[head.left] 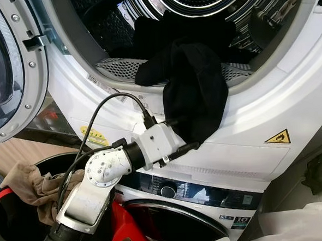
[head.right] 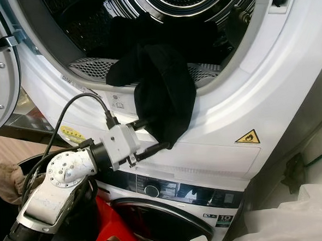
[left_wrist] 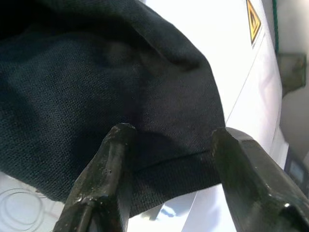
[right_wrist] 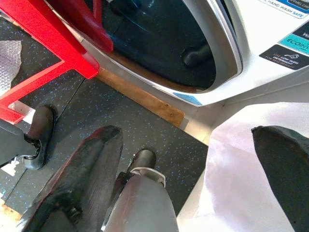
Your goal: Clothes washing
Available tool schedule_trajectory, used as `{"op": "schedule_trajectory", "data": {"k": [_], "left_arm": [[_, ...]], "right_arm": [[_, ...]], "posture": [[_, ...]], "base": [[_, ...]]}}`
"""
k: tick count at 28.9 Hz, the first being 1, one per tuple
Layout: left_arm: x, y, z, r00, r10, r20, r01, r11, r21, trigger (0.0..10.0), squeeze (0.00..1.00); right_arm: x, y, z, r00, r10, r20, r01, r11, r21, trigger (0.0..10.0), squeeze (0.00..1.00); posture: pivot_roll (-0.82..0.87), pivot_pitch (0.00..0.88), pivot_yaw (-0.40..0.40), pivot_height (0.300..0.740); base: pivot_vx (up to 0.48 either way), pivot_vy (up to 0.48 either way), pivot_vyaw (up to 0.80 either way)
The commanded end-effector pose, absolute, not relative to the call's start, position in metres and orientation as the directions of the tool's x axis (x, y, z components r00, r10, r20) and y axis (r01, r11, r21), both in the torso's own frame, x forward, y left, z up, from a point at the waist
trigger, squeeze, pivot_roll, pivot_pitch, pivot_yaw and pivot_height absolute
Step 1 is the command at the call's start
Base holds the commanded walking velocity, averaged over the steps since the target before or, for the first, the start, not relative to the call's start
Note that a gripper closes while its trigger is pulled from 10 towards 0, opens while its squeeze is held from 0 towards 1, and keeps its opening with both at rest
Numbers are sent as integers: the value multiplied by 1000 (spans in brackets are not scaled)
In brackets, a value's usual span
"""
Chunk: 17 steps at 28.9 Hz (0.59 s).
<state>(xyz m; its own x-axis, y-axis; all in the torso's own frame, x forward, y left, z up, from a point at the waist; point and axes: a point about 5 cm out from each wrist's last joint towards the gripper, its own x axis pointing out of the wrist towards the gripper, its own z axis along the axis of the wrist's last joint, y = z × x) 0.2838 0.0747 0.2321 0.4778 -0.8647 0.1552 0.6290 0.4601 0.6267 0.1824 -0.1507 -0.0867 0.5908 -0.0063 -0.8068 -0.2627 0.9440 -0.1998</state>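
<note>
Black fabric spills out of the upper machine's round opening: a black garment (head.left: 195,96) hangs from the drum mouth, draped over the white rim of the dryer (head.left: 291,99) and down its front panel. The left gripper (head.left: 185,134) is right up against the lower edge of that cloth, its arm reaching up from below with a black cable looping over the wrist. In the left wrist view the 2 fingers (left_wrist: 104,179) stand apart, with the garment's hem lying between and just behind them; jaws apart, not clamped on the cloth, though 1 fingertip looks to be touching it.

Off to the left the dryer's door (head.left: 5,70) is swung wide open. Beneath the dryer sits the washing machine (head.left: 210,205), with its control dial and dark round door, and a yellow warning sticker (head.left: 277,137) shows on the dryer's front panel above it. Down at lower left a dark basket (head.left: 14,228) holds a beige cloth (head.left: 31,188) slumped over its rim, and a red frame (head.left: 121,226) stands in front of the washer.

The right gripper (right_wrist: 193,159) hangs low, pointing at the dark floor; its jaws are spread wide, holding nothing, with a white plastic bag (right_wrist: 231,174) beside them.
</note>
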Motion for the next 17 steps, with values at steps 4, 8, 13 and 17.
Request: {"op": "schedule_trajectory", "data": {"k": [4, 8, 13, 17], "left_arm": [[289, 69, 242, 423, -880, 216, 657, 462, 596, 10000, 0], [293, 65, 246, 401, -884, 240, 658, 460, 596, 10000, 0], [300, 65, 254, 398, -881, 257, 627, 466, 625, 10000, 0], [308, 73, 281, 419, -846, 331, 501, 519, 692, 10000, 0]], "right_arm": [[181, -147, -87, 585, 8, -811, -279, 941, -192, 10000, 0], [182, -147, -87, 588, 7, -809, -282, 939, -197, 10000, 0], [181, -149, -88, 586, 2, -810, -281, 938, -201, 10000, 0], [179, -149, -88, 582, 0, -813, -283, 938, -202, 10000, 0]], "posture": [[21, 37, 26, 740], [15, 41, 27, 740], [13, 45, 26, 740], [14, 48, 24, 740]], "base": [[0, 0, 0], [0, 0, 0], [0, 0, 0], [0, 0, 0]]}}
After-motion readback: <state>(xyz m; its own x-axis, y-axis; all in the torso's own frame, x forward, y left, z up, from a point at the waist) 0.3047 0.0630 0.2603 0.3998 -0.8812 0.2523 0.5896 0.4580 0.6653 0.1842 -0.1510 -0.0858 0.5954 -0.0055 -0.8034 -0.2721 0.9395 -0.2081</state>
